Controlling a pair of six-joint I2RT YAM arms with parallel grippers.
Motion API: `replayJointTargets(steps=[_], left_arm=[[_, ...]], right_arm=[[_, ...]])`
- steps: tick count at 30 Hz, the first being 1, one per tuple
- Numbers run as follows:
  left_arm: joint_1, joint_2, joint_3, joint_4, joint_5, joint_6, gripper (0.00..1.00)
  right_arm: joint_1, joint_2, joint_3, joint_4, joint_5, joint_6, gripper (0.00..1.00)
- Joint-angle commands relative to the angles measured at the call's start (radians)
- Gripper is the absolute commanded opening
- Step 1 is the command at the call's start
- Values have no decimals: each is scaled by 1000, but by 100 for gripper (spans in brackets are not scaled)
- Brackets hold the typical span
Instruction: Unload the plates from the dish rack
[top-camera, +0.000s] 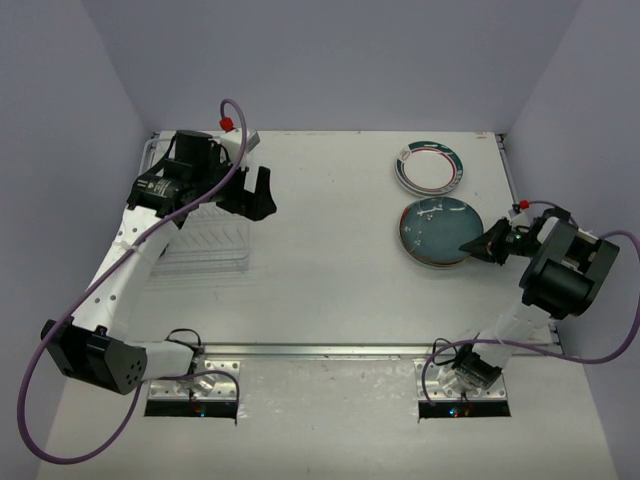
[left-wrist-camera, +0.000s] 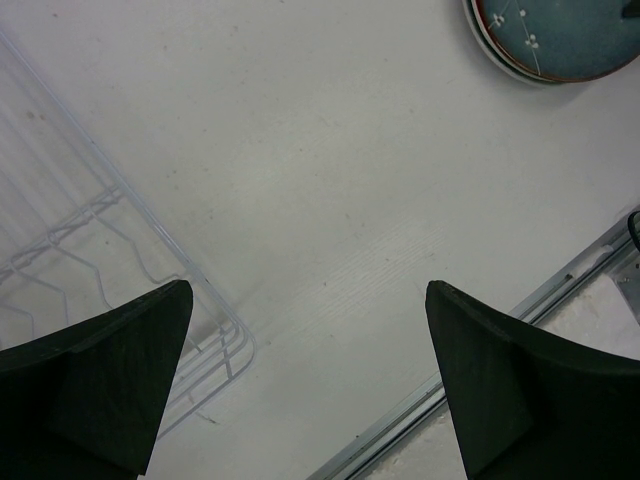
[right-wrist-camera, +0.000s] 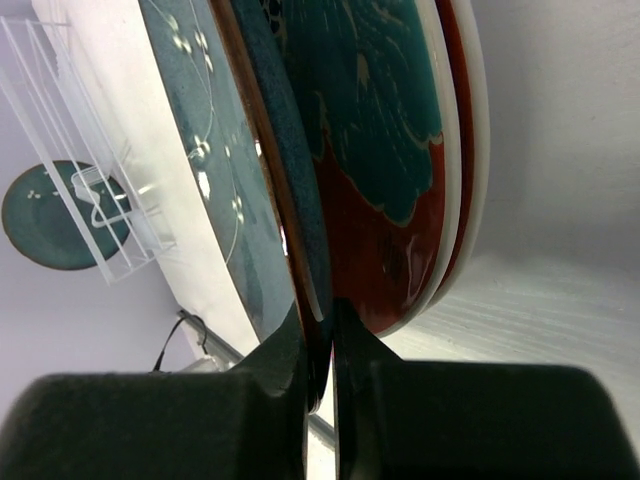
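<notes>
The wire dish rack (top-camera: 200, 240) sits at the left and holds a teal plate; its corner shows in the left wrist view (left-wrist-camera: 90, 240). My left gripper (top-camera: 258, 195) hangs open and empty beside the rack's right edge (left-wrist-camera: 308, 295). The teal-blue plate (top-camera: 438, 228) lies on the red-rimmed plate (top-camera: 432, 264) at the right. My right gripper (top-camera: 476, 246) is shut and empty at the teal-blue plate's right rim (right-wrist-camera: 327, 320). The green-rimmed plate (top-camera: 430, 165) tops a second stack behind.
A metal rail (top-camera: 330, 350) runs along the table's near edge, also in the left wrist view (left-wrist-camera: 480, 350). Purple walls close in the left, back and right. A red-tipped cable (top-camera: 228, 122) loops over the left arm.
</notes>
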Motion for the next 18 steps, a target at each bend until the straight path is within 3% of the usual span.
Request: replayJointTargets(steps=[1,12,18], left_arm=[[7,-33,-1,32,6,-5,100],[8,-61,-30,38,6,-3,100],[8,-69,-35,44,-6,-5,100]], right_arm=[[27,-4,90,-30,-58,-42,14],[58,33,216,-170,244,-133,55],[122,8,274,-222,411,-243,65]])
